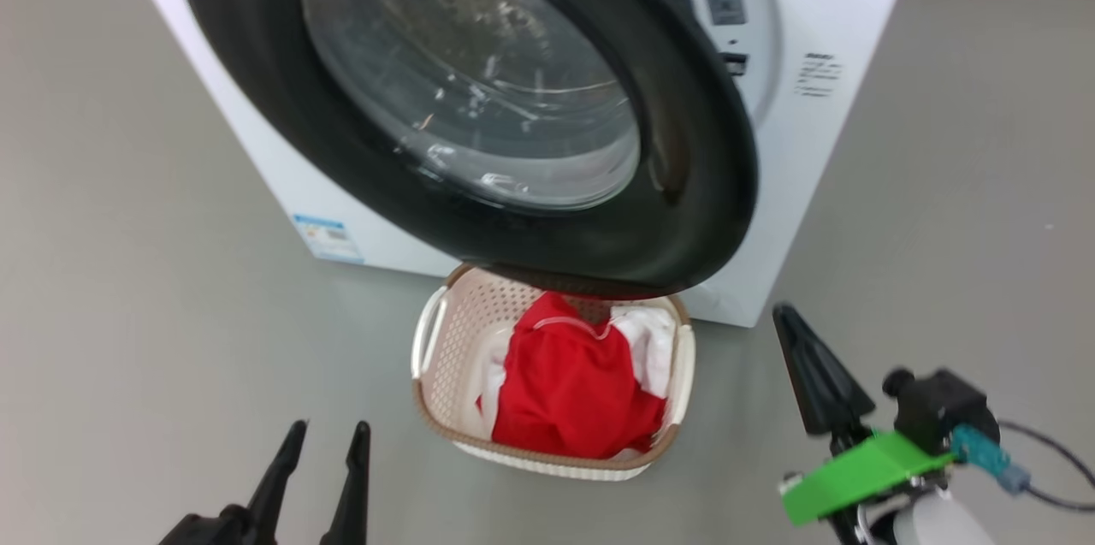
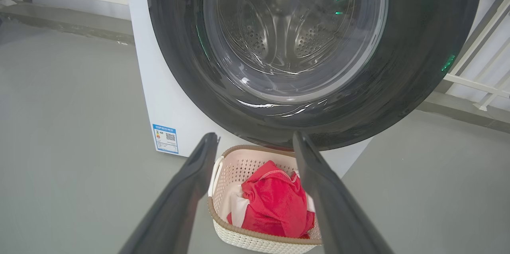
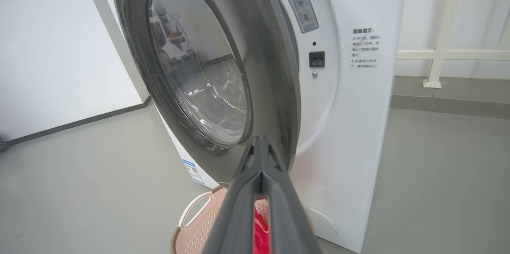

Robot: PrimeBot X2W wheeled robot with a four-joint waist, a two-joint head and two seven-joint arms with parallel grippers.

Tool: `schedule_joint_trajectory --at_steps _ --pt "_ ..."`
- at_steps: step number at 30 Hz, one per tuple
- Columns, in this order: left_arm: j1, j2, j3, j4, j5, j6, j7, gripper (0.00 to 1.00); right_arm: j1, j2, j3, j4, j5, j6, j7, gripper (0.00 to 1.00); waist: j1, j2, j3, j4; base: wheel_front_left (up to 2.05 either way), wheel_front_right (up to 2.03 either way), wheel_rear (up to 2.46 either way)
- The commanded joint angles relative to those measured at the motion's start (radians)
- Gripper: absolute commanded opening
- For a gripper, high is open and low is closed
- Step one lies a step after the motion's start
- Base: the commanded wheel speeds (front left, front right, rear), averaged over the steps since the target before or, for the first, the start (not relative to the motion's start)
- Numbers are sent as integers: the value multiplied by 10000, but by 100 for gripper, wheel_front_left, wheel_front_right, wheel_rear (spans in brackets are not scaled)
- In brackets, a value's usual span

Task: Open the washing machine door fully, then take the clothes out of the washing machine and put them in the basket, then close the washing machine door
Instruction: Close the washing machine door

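The right gripper point(image 1: 785, 318) has its two fingers pressed together with nothing between them, and it hangs in the air to the right of the basket point(image 1: 445, 348). The left gripper point(image 1: 331, 429) is spread wide and empty, low at the basket's left. The clothes point(image 1: 573, 382), red and white, lie inside the basket, which stands on the floor point(image 1: 128, 314) under the lower rim of the partly open washing machine door point(image 1: 684, 143). Behind it is the washing machine point(image 1: 855, 14).

Black-rimmed washing machine door point(image 1: 701, 186): upper rim cut off by the head view's top edge; lower rim hides the basket point(image 1: 445, 357) at its far side. Blue label point(image 1: 328, 239) on the washing machine point(image 1: 855, 14): print too small to read.
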Motion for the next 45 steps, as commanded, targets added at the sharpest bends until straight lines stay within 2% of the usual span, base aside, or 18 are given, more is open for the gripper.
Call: schedule_joint_trajectory --at_steps 1,16,34,45 --pt "-375 33 266 -223 -62 -54 -122 100 -438 -23 238 -193 145 73 -65 0 -1 0 309 333 0 0 0" --pt "-1157 -116 -277 -171 -301 -54 -122 100 -2448 -42 16 312 157 73 -65 0 -1 0 1547 1042 0 0 0" --pt "-2371 -158 -1076 -287 -881 -54 -122 100 -4338 -379 -1102 492 -88 73 -65 0 -1 0 3303 1532 0 0 0" --pt "-2608 -159 -1309 -270 -1082 -54 -122 100 -5298 -385 -1797 555 -189 73 -65 0 -1 0 3665 1777 0 0 0"
